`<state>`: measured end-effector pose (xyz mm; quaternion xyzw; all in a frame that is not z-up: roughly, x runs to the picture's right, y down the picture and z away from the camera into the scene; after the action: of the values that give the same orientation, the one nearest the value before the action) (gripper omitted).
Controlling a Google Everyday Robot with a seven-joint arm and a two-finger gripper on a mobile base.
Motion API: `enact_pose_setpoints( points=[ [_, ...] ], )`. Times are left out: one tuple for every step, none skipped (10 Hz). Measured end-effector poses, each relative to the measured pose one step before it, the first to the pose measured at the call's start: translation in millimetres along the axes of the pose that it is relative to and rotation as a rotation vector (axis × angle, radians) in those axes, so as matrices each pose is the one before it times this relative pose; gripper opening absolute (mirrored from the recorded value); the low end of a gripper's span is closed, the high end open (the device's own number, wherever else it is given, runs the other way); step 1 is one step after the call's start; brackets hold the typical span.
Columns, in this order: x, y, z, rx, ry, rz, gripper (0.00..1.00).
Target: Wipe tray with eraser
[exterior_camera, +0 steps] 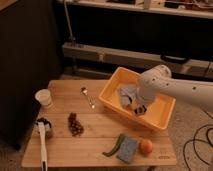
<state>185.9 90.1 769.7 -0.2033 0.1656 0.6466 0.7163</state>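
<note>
The yellow tray (162, 116) stands on the right part of the wooden table. A grey crumpled thing (126, 94) lies inside it near its left wall. My gripper (140, 108) reaches down into the tray from the white arm (172, 89), which comes in from the right. It sits low over the tray floor, just right of the grey thing. A small dark and white piece shows at its tip; I cannot tell whether this is the eraser.
On the wooden table (95, 150) are a white cup (45, 98), a spoon (88, 96), dark grapes (75, 124), a white-handled brush (42, 142), a green pod (114, 145), a blue-grey sponge (128, 149) and an orange fruit (146, 146). Dark cabinets stand on the left.
</note>
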Motion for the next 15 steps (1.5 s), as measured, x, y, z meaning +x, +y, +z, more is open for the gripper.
enact_pose_setpoints(
  points=[
    [-0.54, -0.46, 0.39, -0.00186, 0.00257, 0.00226, 0.0],
    [-2.86, -0.84, 4.26, 0.0, 0.00687, 0.00221, 0.0],
    [-6.69, -0.37, 6.08, -0.00271, 0.00033, 0.00146, 0.0],
    [-14.96, 0.34, 6.66, -0.00531, -0.00923, -0.00439, 0.0],
    [-17.37, -0.94, 9.07, -0.00207, -0.00792, -0.00593, 0.0],
    [-8.68, -0.06, 6.46, -0.00248, -0.00265, 0.00118, 0.0],
    [-4.69, 0.79, 5.04, -0.00117, -0.00496, -0.00158, 0.0],
    [-0.64, -0.42, -0.06, 0.0003, -0.00329, -0.00043, 0.0],
    [1.45, -1.72, 1.34, 0.00159, 0.00242, 0.00126, 0.0],
    [-0.45, -0.54, -0.72, 0.0008, -0.00156, 0.00044, 0.0],
    [-0.28, 0.91, 0.49, 0.00049, 0.00055, -0.00246, 0.0],
    [0.14, 0.27, 0.13, -0.00048, 0.00038, -0.0001, 0.0],
    [0.53, -0.96, 0.04, 0.00097, 0.00051, 0.00099, 0.0],
    [0.26, -0.6, 0.03, 0.00023, 0.00009, 0.00092, 0.0],
    [-0.07, 0.22, -0.13, -0.00032, -0.00016, -0.00011, 0.0]
  ],
)
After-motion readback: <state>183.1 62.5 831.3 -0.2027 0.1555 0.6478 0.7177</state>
